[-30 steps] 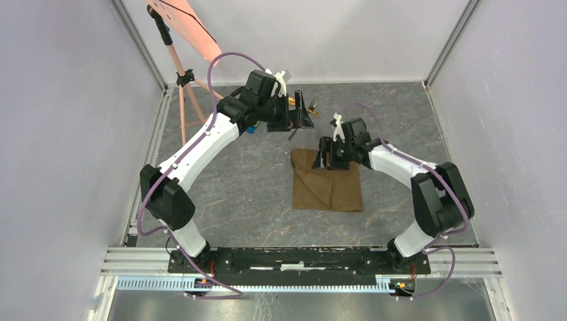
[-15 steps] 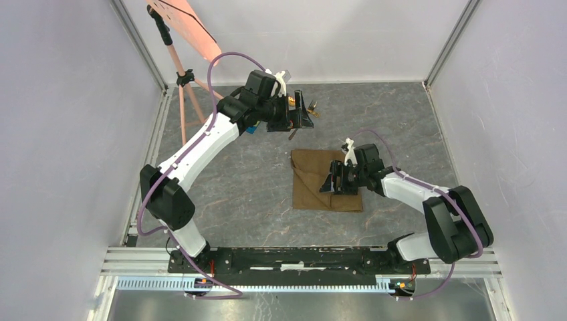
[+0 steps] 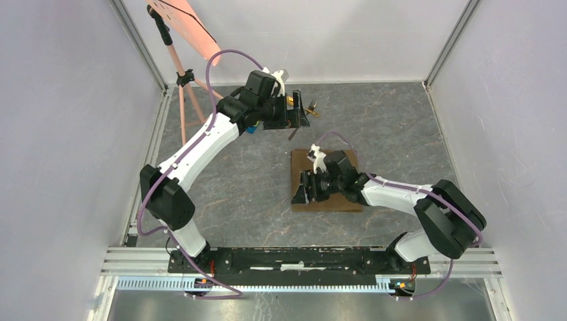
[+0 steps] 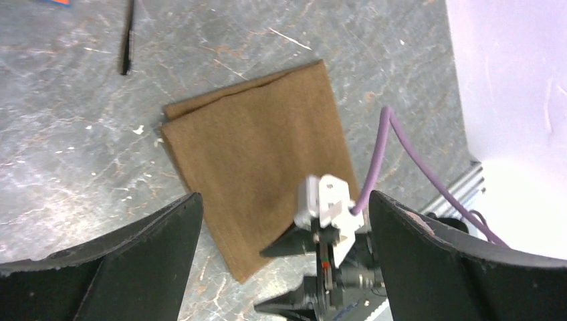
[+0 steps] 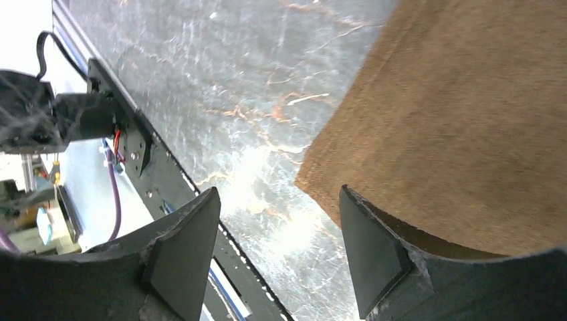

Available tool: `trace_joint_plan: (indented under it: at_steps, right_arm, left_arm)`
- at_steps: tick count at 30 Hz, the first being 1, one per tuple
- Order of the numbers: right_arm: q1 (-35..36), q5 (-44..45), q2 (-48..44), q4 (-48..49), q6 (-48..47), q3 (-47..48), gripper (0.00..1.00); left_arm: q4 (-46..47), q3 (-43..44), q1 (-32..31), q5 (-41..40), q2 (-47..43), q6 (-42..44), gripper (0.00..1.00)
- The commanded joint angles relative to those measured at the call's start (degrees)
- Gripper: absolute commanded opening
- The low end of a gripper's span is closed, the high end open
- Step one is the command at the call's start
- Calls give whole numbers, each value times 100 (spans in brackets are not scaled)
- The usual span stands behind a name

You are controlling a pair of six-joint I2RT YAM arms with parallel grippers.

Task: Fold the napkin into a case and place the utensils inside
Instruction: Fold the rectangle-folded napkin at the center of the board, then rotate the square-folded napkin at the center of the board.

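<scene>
Right pincer (image 3: pixel 302 189) has swept from 12 o'clock on the napkin (image 4: pixel 261 154) to its 7 o'clock corner, spread, empty. Left pincer (image 3: pixel 302 114) is spread too. Folding seems in hand; the next move likely calls for leaving that corner.

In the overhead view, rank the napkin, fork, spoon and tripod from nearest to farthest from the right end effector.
1. Napkin: directly under the right end effector, which hangs over its near-left corner.
2. Fork: on the table just beyond the napkin's far edge.
3. Spoon: farther back, toward the rear wall.
4. Tripod: in the far-left corner.
</scene>
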Motion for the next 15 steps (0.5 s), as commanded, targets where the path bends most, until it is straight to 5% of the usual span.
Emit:
trace_joint_plan:
  at_steps: [1,7,12,15]
  right_arm:
    - [189,176,-128,498,-72,-17,73]
    - [-480,678,-981,-346,-520,-241,72]
    - [-849,1564,-1301,-1382,-778,-449,37]
    - [-846,1800,-1348,-1516,-839,-677,29]
  left_arm:
    - [-46,127,52,-666,-269,455,100]
    - [64,-6,8,-918,-134,540,100]
    - [49,-47,-430,-869,650,559,91]
    - [-12,51,-680,-639,1213,424,85]
